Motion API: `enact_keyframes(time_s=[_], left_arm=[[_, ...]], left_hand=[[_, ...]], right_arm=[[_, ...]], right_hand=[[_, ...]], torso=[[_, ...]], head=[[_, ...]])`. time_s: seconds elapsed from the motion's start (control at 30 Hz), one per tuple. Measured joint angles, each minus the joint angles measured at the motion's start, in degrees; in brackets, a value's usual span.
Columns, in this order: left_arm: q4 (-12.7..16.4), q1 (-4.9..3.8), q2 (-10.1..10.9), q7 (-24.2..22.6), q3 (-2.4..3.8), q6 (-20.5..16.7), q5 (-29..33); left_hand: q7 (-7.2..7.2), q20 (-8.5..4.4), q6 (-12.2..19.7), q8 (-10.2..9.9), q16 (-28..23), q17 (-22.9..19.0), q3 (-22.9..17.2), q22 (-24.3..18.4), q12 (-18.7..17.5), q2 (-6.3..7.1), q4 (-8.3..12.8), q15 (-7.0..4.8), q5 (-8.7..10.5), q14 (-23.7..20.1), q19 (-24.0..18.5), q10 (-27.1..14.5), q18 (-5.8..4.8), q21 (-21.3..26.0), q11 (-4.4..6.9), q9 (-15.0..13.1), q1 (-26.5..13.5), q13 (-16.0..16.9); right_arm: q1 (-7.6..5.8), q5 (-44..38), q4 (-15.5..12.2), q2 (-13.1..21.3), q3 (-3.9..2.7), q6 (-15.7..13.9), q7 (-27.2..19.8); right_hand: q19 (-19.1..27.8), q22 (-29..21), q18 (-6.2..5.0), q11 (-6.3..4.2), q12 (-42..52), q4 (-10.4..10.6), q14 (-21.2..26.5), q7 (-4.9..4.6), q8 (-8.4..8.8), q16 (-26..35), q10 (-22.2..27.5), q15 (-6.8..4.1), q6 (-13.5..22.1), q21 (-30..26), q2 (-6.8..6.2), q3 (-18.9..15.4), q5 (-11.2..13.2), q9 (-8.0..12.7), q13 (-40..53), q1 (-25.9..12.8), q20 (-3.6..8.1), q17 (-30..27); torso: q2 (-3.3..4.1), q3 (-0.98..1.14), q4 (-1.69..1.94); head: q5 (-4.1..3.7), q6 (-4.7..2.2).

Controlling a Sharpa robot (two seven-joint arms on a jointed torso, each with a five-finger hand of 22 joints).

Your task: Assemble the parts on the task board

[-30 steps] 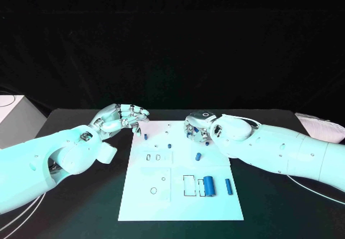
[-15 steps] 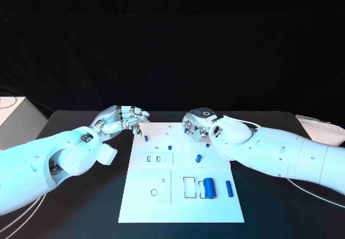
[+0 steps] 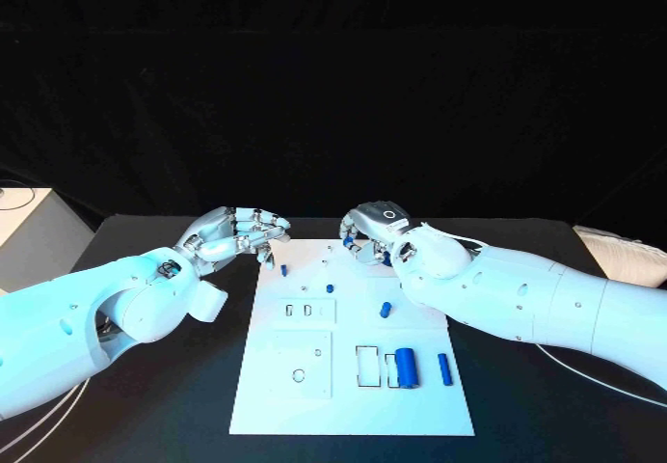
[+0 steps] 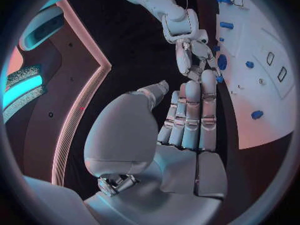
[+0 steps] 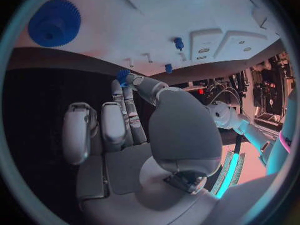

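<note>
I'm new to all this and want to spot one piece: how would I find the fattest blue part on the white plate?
Start at the white task board in the middle of the black table and go to its near right part, by the small rectangular outlines. The thick blue cylinder lies there on its side. A thinner blue rod lies just to its right; the cylinder is clearly the fatter of the two.

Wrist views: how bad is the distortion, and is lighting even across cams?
Left wrist view: fisheye bends the board edge. Right wrist view: same bending; a blue gear sits near the circle's rim. Head view: straight edges, black backdrop, board evenly lit.
</note>
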State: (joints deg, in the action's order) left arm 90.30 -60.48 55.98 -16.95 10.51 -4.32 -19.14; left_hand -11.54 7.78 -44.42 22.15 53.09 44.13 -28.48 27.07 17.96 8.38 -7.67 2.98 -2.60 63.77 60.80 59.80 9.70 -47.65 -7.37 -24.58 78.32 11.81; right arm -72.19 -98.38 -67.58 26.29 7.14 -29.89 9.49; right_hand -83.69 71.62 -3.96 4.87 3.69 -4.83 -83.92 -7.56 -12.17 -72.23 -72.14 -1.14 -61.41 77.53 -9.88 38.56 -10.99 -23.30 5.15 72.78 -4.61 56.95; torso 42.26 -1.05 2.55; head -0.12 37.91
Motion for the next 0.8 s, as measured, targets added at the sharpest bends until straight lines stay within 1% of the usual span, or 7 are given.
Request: enact_keyframes(time_s=[0.17,0.3,0.4,0.5,0.67,0.7,0.8], left_arm=[[0.3,-0.01,-0.1,0.0,0.16,0.0,0.0],[0.5,-0.01,-0.2,0.0,0.55,0.0,0.1],[0.6,-0.01,-0.4,0.0,1.19,0.0,0.1],[0.7,-0.03,-0.6,0.0,1.55,0.0,0.1],[0.9,-0.02,-0.6,0.0,1.85,0.0,0.1],[0.9,-0.02,-0.6,0.0,1.87,0.0,0.1],[1.1,-0.02,-0.6,0.0,1.97,0.0,0.1]], left_hand=[[0.00,0.00,0.0,0.0,0.0,0.0,0.0,0.0,0.0,0.00,0.0,0.00,0.00,0.0,0.0,0.0,0.00,0.0,0.00,0.0,0.0,0.0],[0.00,0.00,0.0,0.0,0.0,0.0,0.0,0.0,0.0,0.00,0.0,0.00,0.00,0.0,0.0,0.0,0.00,0.0,0.00,0.0,0.0,0.0],[0.00,0.00,0.0,0.0,0.0,0.0,0.0,0.0,0.0,0.00,0.0,0.00,0.00,0.0,0.0,0.0,0.00,0.0,0.00,0.0,0.0,0.0],[0.00,0.22,0.0,0.0,-0.3,0.0,-0.2,0.0,0.0,0.00,0.2,-0.20,0.00,-0.2,-0.2,0.0,0.00,0.0,0.00,-0.1,0.0,0.0],[0.00,0.21,0.0,0.0,-0.3,0.0,-0.2,0.0,0.0,0.00,0.2,-0.20,0.00,-0.2,-0.2,0.0,-0.01,0.0,0.00,-0.1,0.0,0.0],[0.00,0.21,0.0,0.0,-0.3,0.0,-0.2,0.0,0.0,0.00,0.2,-0.20,0.00,-0.2,-0.2,0.0,0.00,0.0,0.00,-0.1,0.0,0.0],[0.00,0.21,0.0,0.0,-0.3,0.0,-0.2,0.0,0.0,0.00,0.2,-0.20,0.00,-0.2,-0.2,0.0,0.00,0.0,0.00,-0.1,0.0,0.0]], right_arm=[[0.00,0.0,1.4,-1.5,0.00,-0.7,-0.1],[0.01,0.0,2.5,-2.7,0.00,-0.9,-0.2],[0.15,0.1,3.4,-3.4,0.00,-0.9,-0.4],[0.49,0.2,4.0,-3.9,0.03,-0.9,-0.5],[0.89,0.2,4.5,-4.2,0.07,-0.9,-0.8],[0.91,0.2,4.5,-4.2,0.07,-0.9,-0.8],[0.96,0.3,4.8,-4.3,0.07,-0.9,-0.9]], right_hand=[[0.0,0.0,0.00,0.00,-0.1,0.0,0.0,0.00,0.00,0.0,0.0,0.00,0.0,0.0,0.00,0.0,0.0,0.0,0.0,0.0,0.00,0.0],[0.0,0.0,0.00,0.00,-0.3,0.0,0.0,0.00,0.01,0.0,0.0,0.00,0.0,0.0,0.00,0.0,0.0,0.0,0.0,0.0,0.00,0.0],[0.0,0.0,0.00,0.00,-0.3,0.0,0.0,0.00,0.01,0.0,0.0,0.00,0.0,0.0,0.00,0.0,0.1,0.0,0.0,0.0,0.00,0.0],[0.0,0.0,0.00,0.00,-0.3,0.0,0.0,0.00,0.01,0.0,0.0,0.00,0.0,0.0,0.00,0.0,0.1,-0.1,0.0,0.0,0.00,0.0],[0.0,0.0,0.00,0.00,-0.3,0.0,0.0,-0.13,0.01,0.0,0.0,0.00,0.1,0.0,0.00,0.0,0.2,-0.1,0.1,0.0,0.00,0.0],[0.0,0.0,0.00,0.00,-0.3,0.0,0.0,-0.19,0.01,0.0,0.0,0.00,0.2,0.0,0.00,0.0,0.2,-0.1,0.1,0.0,0.00,0.0],[0.0,0.0,0.00,0.00,-0.2,0.0,0.0,-0.19,0.01,0.0,0.0,0.00,0.2,0.0,0.00,0.0,0.3,-0.1,0.1,0.0,0.00,0.0]], torso=[[0.16,-0.08,0.12],[0.37,-0.26,0.25],[0.56,-0.38,0.42],[0.79,-0.48,0.65],[1.12,-0.63,1.04],[1.14,-0.62,1.07],[1.29,-0.73,1.27]], head=[[-0.17,-0.01],[-0.27,-0.02],[-0.37,-0.03],[-0.46,-0.04],[-0.59,0.05],[-0.60,0.07],[-0.69,0.08]])
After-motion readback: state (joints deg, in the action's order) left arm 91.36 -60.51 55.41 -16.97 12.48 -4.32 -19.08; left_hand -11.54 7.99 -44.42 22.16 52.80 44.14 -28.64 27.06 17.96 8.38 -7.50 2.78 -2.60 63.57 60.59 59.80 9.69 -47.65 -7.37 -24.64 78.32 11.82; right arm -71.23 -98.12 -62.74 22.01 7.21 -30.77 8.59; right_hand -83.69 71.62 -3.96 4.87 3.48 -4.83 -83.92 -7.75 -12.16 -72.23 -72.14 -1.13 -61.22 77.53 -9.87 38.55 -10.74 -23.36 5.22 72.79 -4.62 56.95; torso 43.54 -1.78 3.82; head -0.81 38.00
